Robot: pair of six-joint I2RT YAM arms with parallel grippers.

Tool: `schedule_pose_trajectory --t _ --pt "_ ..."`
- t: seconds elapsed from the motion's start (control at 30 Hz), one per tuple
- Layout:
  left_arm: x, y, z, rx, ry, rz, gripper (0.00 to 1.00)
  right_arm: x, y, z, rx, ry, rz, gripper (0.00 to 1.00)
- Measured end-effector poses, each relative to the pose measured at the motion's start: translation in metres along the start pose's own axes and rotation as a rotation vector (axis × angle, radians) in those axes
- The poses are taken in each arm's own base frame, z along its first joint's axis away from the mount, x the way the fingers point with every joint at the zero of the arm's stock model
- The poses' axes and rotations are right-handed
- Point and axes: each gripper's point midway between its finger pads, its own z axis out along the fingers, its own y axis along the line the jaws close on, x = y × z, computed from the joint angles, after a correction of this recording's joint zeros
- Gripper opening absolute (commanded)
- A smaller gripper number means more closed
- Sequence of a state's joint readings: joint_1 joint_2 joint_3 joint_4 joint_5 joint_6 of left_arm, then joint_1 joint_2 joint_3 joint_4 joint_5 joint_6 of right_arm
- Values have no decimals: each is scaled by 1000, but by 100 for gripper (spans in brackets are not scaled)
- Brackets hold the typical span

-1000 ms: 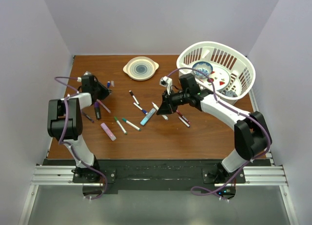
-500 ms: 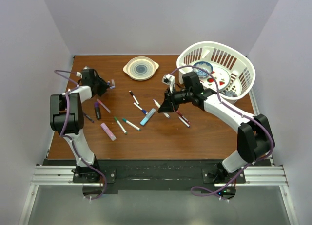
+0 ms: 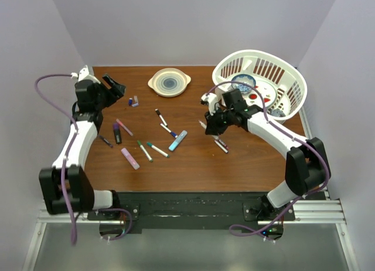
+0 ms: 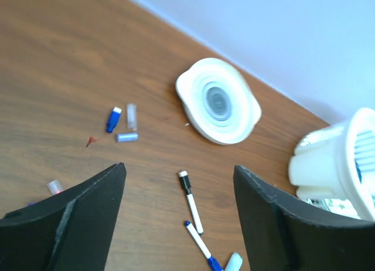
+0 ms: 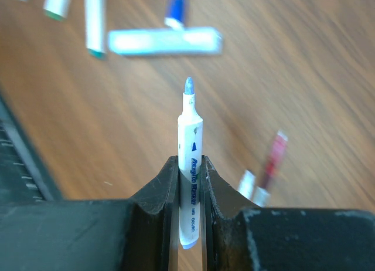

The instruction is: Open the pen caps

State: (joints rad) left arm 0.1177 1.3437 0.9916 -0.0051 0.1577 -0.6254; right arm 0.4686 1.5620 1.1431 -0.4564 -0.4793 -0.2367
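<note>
Looks down from behind the bases over the whole table (image 3: 193,159), slants from the left wrist at the same plate (image 4: 234,115) and basket (image 4: 328,156), hugs that table from the right.

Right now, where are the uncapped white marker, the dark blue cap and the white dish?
uncapped white marker (image 5: 191,139): right wrist view, its printed barrel.
dark blue cap (image 4: 112,121): left wrist view, its blue body.
white dish (image 4: 190,111): left wrist view, its rim.

We see a matt wooden counter (image 3: 193,159), a glossy plastic basket (image 3: 300,89), smooth plastic pen caps (image 4: 126,137) and a plastic marker (image 5: 190,142).
</note>
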Motion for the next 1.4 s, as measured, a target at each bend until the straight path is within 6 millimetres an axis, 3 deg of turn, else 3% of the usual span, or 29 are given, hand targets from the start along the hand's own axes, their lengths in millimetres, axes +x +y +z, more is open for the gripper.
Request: schedule_pose_trajectory --t 0.17,0.37,0.53,0.9,1.17,1.33,1.4 --pt "-3 -14 -50 71 -58 96 87 24 -50 -18 164 74 16 7" --pt "42 3 -65 89 45 186 86 66 -89 -18 245 208 59 10" --pt "82 22 -68 79 160 194 86 96 -95 -7 229 314 88 15" --pt "88 15 -70 126 188 196 86 116 -94 -1 193 379 102 25" --pt "100 12 -66 154 237 188 85 117 -91 -1 178 384 105 34" --pt "126 5 -61 172 316 202 81 113 -88 -3 166 370 101 35" --pt "143 -2 -59 179 368 222 75 107 -85 -7 164 349 92 35"
